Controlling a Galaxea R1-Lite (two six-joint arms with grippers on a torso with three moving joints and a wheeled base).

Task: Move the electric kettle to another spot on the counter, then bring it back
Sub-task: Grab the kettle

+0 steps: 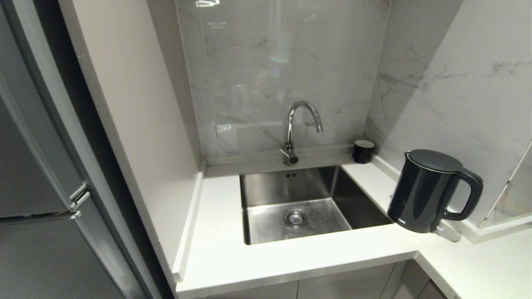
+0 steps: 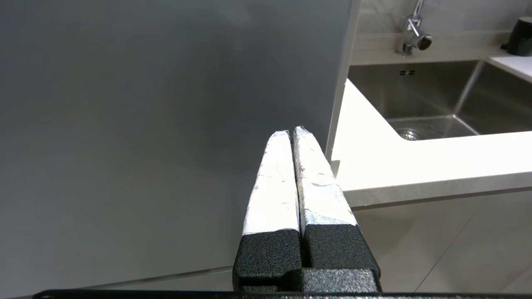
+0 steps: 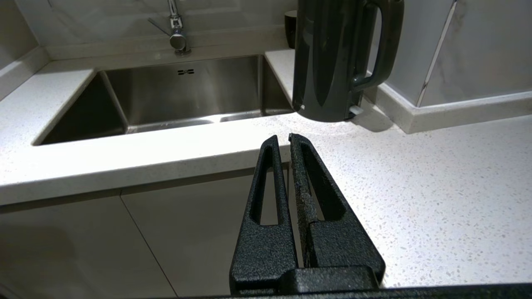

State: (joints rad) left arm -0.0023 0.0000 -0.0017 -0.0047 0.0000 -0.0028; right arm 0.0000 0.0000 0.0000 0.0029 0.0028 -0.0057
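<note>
Both my hands are clenched on nothing: my left hand (image 2: 291,132), its fingers wrapped in silvery tape, points at a plain grey panel (image 2: 166,124) just beside the end of the bench (image 2: 415,162), and my right hand (image 3: 283,140), bare black, hangs before the bench's front edge, above the pale cabinet doors (image 3: 166,232). Neither hand shows in the head view. Nearest me runs the white speckled bench, L-shaped, with a steel sink (image 1: 299,207) sunk into it and a round drain at its bottom. Just past my right hand, apart from it, the electric kettle (image 1: 426,191) stands upright on the bench at the sink's right corner, close against the low raised back edge, its loop handle turned away from the sink, its flat lid shut. Small white lettering sits near its base, too small for me to read. Farther back, a chrome faucet (image 1: 297,128) rises behind the sink, and a small black cup (image 1: 363,150) stands in the far corner of the bench. Behind all is a grey-veined marble wall (image 1: 291,62).
</note>
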